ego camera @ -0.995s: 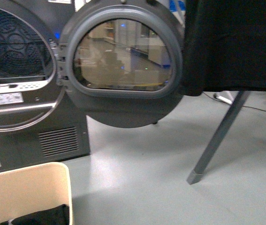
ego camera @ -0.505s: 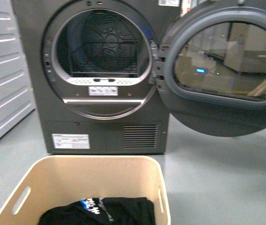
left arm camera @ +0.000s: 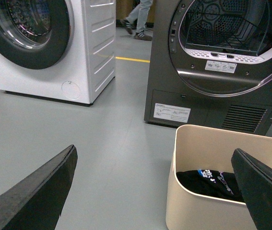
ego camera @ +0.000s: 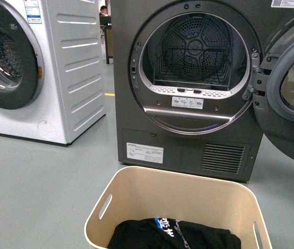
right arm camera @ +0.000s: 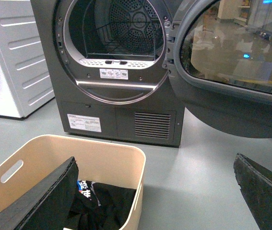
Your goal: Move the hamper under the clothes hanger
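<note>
The hamper (ego camera: 188, 199) is a beige plastic tub with slot handles, standing on the grey floor just in front of the dark grey dryer. A black garment with blue-white print (ego camera: 172, 236) lies in it. The clothes hanger is out of view. In the left wrist view my left gripper (left arm camera: 152, 158) is open and empty above the floor, with the hamper (left arm camera: 212, 151) by one of its fingers (left arm camera: 265, 187). In the right wrist view my right gripper (right arm camera: 155, 163) is open and empty, one finger (right arm camera: 40, 201) over the hamper (right arm camera: 102, 158). Neither arm shows in the front view.
The dark grey dryer (ego camera: 188, 78) stands straight ahead, its round door (ego camera: 292, 88) swung open to the right. A white washing machine (ego camera: 32, 67) stands to the left. A person's legs (left arm camera: 140, 17) show far behind.
The front view has swung left. The rack leg and hanging black cloth have left it, the dryer drum and white washer have come in, and the hamper now sits lower centre.
</note>
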Robot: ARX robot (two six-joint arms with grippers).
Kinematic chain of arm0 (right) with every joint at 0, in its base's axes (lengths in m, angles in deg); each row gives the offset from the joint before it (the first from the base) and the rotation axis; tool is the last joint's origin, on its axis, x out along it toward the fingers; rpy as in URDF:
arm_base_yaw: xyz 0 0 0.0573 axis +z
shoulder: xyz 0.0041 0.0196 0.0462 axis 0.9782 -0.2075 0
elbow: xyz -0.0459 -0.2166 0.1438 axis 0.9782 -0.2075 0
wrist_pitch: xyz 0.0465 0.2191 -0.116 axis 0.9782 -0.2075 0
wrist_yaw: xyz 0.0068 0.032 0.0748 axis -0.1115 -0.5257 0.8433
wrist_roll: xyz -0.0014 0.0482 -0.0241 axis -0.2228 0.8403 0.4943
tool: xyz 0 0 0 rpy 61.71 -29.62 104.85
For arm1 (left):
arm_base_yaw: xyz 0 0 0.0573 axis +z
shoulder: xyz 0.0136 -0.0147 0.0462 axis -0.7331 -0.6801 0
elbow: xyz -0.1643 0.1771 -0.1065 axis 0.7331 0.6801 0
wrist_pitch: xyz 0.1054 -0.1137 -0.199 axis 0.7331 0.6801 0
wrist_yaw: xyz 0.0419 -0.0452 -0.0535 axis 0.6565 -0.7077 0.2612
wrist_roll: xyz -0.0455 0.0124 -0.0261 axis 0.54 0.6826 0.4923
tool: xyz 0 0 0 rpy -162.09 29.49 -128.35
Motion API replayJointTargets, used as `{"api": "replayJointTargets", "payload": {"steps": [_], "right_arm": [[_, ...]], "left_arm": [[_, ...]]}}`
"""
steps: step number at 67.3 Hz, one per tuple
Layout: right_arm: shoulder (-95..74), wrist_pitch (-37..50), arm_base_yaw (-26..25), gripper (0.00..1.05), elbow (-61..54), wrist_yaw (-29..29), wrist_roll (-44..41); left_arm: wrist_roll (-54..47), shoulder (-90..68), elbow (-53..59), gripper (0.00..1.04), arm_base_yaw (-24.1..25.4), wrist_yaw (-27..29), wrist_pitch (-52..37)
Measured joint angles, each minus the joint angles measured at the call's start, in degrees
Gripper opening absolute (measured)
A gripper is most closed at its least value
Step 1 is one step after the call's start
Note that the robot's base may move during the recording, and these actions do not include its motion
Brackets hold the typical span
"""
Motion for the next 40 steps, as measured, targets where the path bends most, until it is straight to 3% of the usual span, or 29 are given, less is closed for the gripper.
{"api": "replayJointTargets", "payload": {"steps": [4,8,12,18,22,28,40], "right_arm": [[-0.61,-0.63,-0.48,0.97,0.24,1.73,0.17],[-9.14,-0.02,-2.78,0.97,3.15,11.82,0.04],[-23.08,7.8,-2.47,0.97,7.32,15.41,0.09],[-44.33,18.16,-0.2,0.97,15.08,14.6,-0.17],[-56.63,20.31,1.16,0.97,19.89,13.25,-0.15],[-72.35,19.89,3.19,0.97,26.58,11.28,0.26],[-93.68,16.74,6.34,0.97,40.09,5.97,1.97]], "left_arm": [[0.66,-12.09,-4.57,0.98,4.37,-5.92,2.45],[0.96,-27.43,-10.16,0.98,7.45,-8.07,-4.46],[0.92,-42.03,-17.22,0.98,7.65,-9.33,-11.8],[0.66,-62.31,-27.19,0.98,6.64,-10.4,-16.9],[0.26,-73.02,-32.2,0.98,5.73,-11.54,-17.38],[-0.63,-85.61,-39.6,0.98,4.0,-14.99,-15.41],[-2.38,-103.49,-53.0,0.98,1.27,-13.79,-14.29]]}}
